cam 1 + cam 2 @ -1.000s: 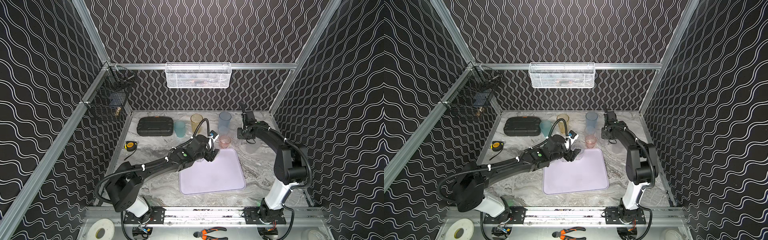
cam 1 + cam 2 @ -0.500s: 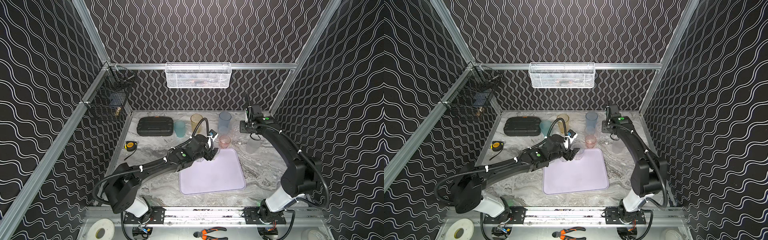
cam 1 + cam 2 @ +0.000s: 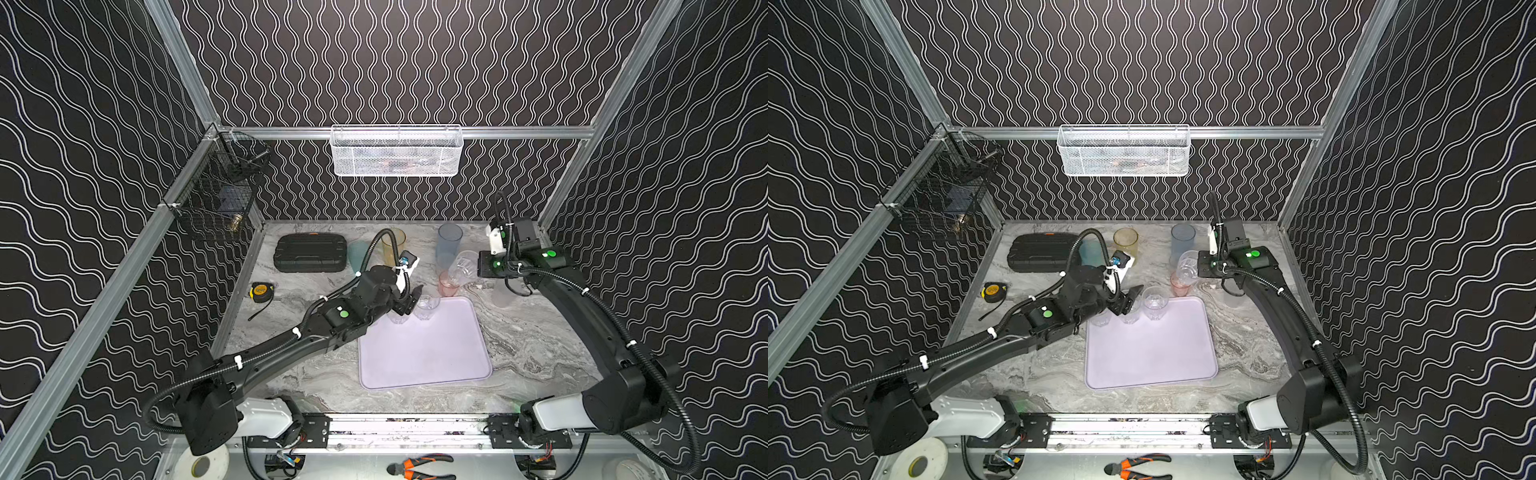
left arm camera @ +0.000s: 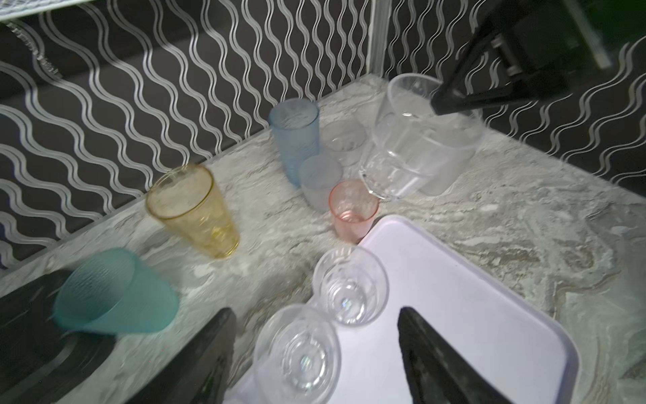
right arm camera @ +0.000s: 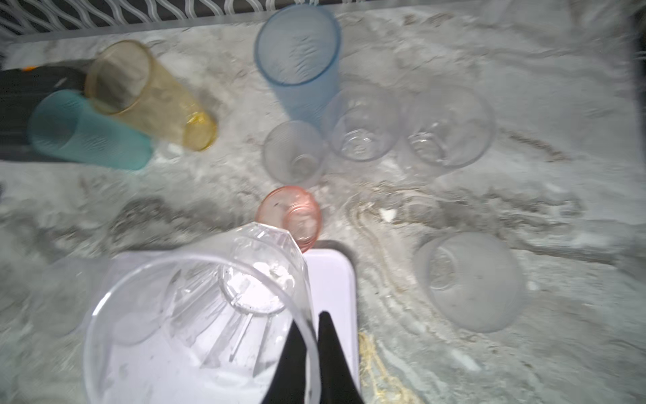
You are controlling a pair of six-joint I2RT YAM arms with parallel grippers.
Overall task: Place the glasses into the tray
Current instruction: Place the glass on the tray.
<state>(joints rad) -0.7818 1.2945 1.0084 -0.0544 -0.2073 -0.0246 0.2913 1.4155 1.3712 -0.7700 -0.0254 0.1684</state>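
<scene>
Near half of the tray (image 3: 424,357) is bare. At its far left corner the left gripper (image 4: 314,311) hangs with jaws apart, well above a first clear glass (image 4: 297,353). A second clear glass (image 4: 349,285) stands just beyond it, both upright on the tray. A third clear glass (image 3: 1100,318) sits at the tray's left edge – on or off the rim, can't tell. Just past the far edge: pink glass (image 3: 446,286) on the table, frosted glass (image 5: 468,280) to its right. Above the pink one, the right gripper (image 5: 309,320) is pinched tight on the rim of a faceted clear glass (image 5: 209,307), held tilted off the table. Back row: blue glass (image 4: 295,136), amber glass (image 4: 192,210), teal glass (image 4: 115,290), black case (image 3: 309,252).
</scene>
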